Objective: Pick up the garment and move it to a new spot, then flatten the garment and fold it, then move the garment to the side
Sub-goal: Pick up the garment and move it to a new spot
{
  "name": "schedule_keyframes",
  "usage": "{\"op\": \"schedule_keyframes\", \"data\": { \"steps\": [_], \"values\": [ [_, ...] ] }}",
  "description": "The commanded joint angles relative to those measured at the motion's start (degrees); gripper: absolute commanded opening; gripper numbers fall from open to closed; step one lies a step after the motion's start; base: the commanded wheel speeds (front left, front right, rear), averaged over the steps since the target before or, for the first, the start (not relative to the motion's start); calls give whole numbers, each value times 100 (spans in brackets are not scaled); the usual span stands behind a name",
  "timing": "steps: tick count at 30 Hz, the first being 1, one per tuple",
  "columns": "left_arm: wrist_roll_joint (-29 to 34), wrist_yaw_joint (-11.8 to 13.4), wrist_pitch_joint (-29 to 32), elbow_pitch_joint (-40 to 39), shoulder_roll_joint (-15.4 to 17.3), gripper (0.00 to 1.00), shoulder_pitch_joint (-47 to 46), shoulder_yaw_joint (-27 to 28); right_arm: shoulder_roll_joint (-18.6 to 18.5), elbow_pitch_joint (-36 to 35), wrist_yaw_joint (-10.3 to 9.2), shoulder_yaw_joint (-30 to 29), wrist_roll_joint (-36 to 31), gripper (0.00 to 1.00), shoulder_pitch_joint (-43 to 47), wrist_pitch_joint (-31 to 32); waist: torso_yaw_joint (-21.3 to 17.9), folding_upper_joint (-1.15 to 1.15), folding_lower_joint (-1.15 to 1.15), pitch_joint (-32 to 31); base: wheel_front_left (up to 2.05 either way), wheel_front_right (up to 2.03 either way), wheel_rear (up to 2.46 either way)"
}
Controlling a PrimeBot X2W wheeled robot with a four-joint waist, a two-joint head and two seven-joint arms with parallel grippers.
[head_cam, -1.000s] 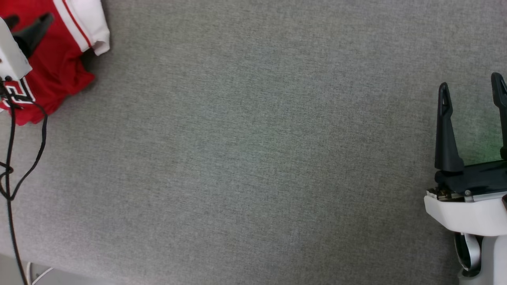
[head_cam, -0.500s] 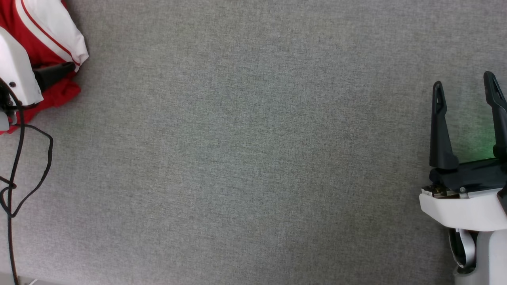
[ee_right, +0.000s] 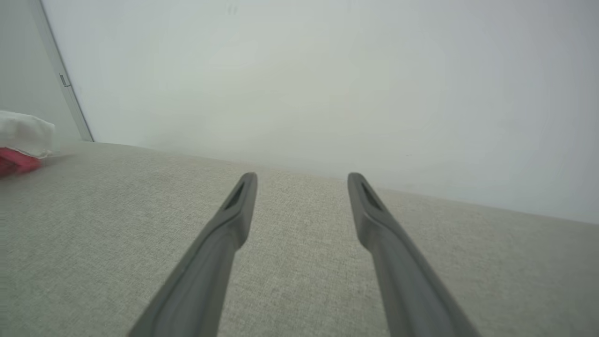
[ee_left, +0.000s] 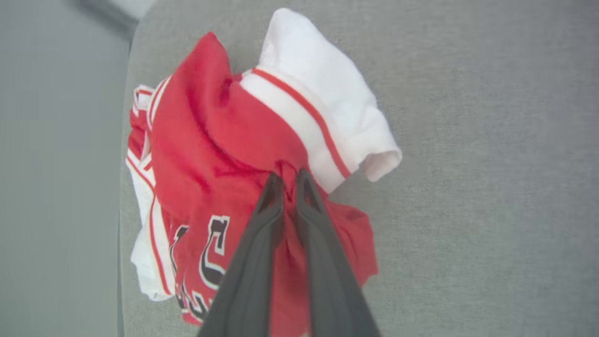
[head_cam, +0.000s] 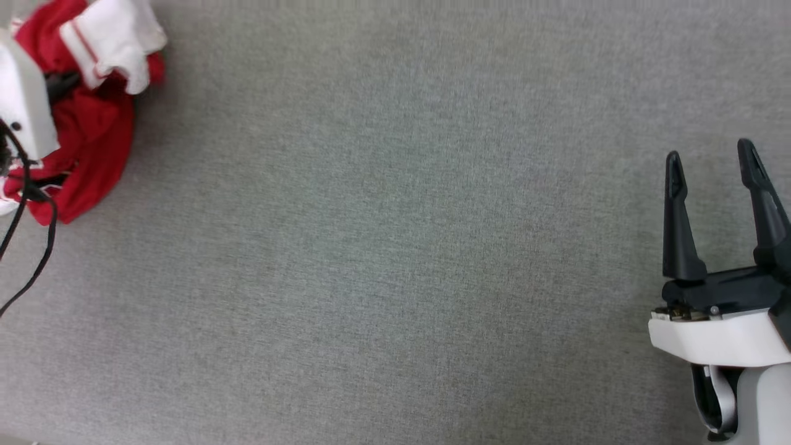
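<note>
Since a second ago the left fingers [head_cam: 60, 88] have come together and the garment [head_cam: 93, 133] has bunched from a loose sprawl into a tight lump.

Head view: bench [head_cam: 395, 247] is covered in grey woven cloth, finely flecked and matte. Garment sits at its far left corner, partly cut by the frame edge. It is soft red knit with a white sleeve crumpled on top. A pale wrist housing hides most of the left fingers, and only a dark stub shows against the red. Right fingers [head_cam: 678, 235] are at lower right, two long dark tapered blades spread wide with nothing between them.

Left wrist view: left fingers [ee_left: 273, 210] are pressed nearly together, pinching a fold of red cloth just below the white sleeve. Garment [ee_left: 210, 150] lies near the bench's rounded edge. The sleeve cuff carries a thin red stripe. Black, white-edged lettering is creased and partly hidden by the fingers, so it is unreadable. Beyond the edge all is grey blur.

Right wrist view: right fingers [ee_right: 224, 243] are parted and empty above the weave. Garment [ee_right: 16, 161] is a red-and-white smudge at far left, well apart. A plain pale wall [ee_right: 327, 70] stands behind.
</note>
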Motion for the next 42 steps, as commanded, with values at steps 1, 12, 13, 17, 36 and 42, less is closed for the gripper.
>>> {"op": "schedule_keyframes", "data": {
  "steps": [1, 12, 13, 17, 36, 42],
  "values": [
    [61, 3, -63, -179, 44, 0, -147, -105, 3, 33, -2, 1, 54, 100, 94, -12, -2, 0, 0, -330, 0, 0, 0],
    [261, 2, -454, -1792, -175, 0, -486, -1025, 4, 162, -2, -8, 399, 100, 308, -13, -350, 0, 0, -969, 0, 0, 0],
    [274, 2, -471, -1902, -254, 0, -507, -1097, 3, 165, -2, -14, 424, 100, 315, -13, -413, 0, 0, -1000, 0, 0, 0],
    [347, 2, -580, -2221, -695, 0, -575, -1439, 5, 181, -2, -53, 528, 100, 311, -13, -713, 0, 0, -1076, 0, 0, 0],
    [342, 2, -1482, -1764, -2909, 0, 347, -3587, 6, 204, -2, -289, 798, 100, 199, -12, -1811, 0, 0, -655, 0, 0, 0],
    [748, 1, -960, -1866, -3170, 0, 1198, -3609, 5, 283, -2, -290, 743, 100, 209, -12, -1727, 0, 0, -726, 0, 0, 0]
  ]
}}
